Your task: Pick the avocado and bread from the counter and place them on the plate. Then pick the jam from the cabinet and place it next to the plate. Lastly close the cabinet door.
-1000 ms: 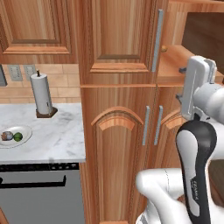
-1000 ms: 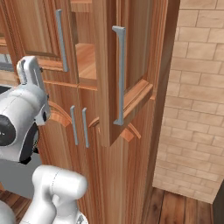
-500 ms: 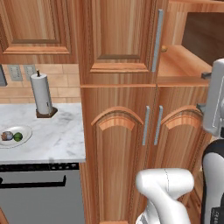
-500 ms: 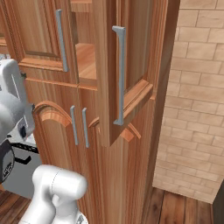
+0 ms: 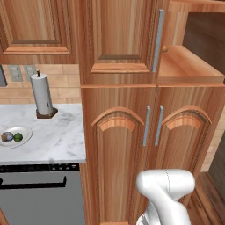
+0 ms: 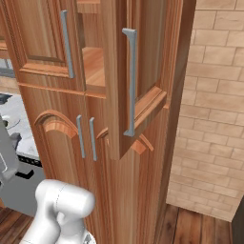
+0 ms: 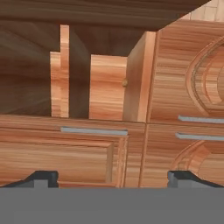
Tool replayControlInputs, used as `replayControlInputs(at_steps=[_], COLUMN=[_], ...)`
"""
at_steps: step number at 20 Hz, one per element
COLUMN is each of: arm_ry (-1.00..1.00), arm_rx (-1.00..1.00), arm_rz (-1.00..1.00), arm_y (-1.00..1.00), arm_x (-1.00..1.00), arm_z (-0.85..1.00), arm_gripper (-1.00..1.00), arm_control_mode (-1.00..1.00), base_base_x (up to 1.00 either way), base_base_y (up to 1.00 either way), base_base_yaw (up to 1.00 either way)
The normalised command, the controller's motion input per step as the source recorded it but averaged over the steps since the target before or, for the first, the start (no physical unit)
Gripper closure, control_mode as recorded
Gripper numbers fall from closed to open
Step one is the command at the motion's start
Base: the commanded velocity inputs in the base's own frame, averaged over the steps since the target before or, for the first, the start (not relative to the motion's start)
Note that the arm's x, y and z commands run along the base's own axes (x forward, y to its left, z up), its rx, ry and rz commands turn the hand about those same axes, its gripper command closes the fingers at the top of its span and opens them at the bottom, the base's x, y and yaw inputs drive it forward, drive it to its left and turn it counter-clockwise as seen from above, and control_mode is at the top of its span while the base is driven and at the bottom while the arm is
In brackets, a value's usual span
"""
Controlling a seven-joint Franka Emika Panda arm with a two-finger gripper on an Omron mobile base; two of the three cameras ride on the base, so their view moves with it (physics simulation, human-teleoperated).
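The marble surface [image 5: 57,136] is seen at the left of the left base view, butted against the side of the tall wooden cabinet [image 5: 132,132]. A white plate [image 5: 24,136] is set on it near its left end; the bread [image 5: 6,136] and the avocado [image 5: 18,137] are lying on the plate, touching or nearly so. A paper towel roll [image 5: 42,93] is stood upright on a dark base at the back of the surface, beside the cabinet. In the hand view, the open upper cabinet shelf [image 7: 105,117] is seen straight ahead of the end effector [image 7: 113,175], above and between its widely parted fingertips; the shelf board is seen edge-on.
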Motion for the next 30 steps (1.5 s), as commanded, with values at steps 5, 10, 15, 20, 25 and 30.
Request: replayControlInputs(at_steps=[5,10,15,20,25,30], arm_ry=[-0.02,0.00,0.00,0.00,0.00,0.00], arm_rx=[0.00,0.01,0.01,0.03,0.09,0.12], arm_rz=[-0.05,-0.07,-0.08,-0.01,0.00,0.00], arm_y=[-0.43,-0.46,-0.44,-0.39,-0.49,-0.52], arm_x=[-0.46,-0.37,-0.23,0.00,0.00,0.00], arm_z=[-0.12,-0.13,-0.11,-0.01,0.00,-0.06], arm_gripper=[-1.00,-1.00,-1.00,-1.00,-1.00,-1.00], arm_control_mode=[-1.00,-1.00,-1.00,-1.00,-1.00,-1.00], base_base_x=[0.00,0.00,0.00,0.00,0.00,0.00], base_base_y=[0.00,0.00,0.00,0.00,0.00,0.00], base_base_yaw=[0.00,0.00,0.00,0.00,0.00,0.00])
